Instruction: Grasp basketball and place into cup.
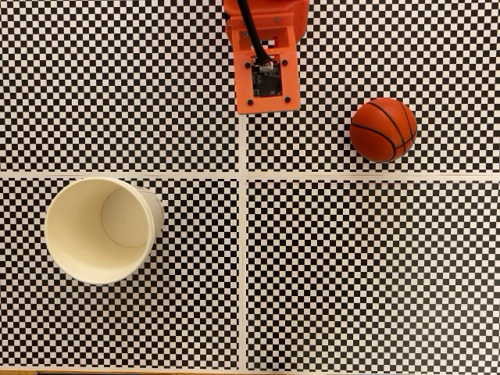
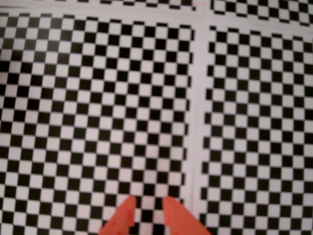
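At the upper right of the fixed view, the basketball point(image 1: 383, 130) rests free on the counter point(image 1: 351, 273); the cup point(image 1: 100, 229) stands lower left. Your end effector point(image 2: 148, 204) is slightly spread, empty. A careless touch may roll the ball away.

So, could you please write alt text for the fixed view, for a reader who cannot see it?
An orange basketball sits at upper right of a black-and-white checkered surface, far from an upright cream paper cup at lower left. The orange robot arm enters from the top centre, touching neither.
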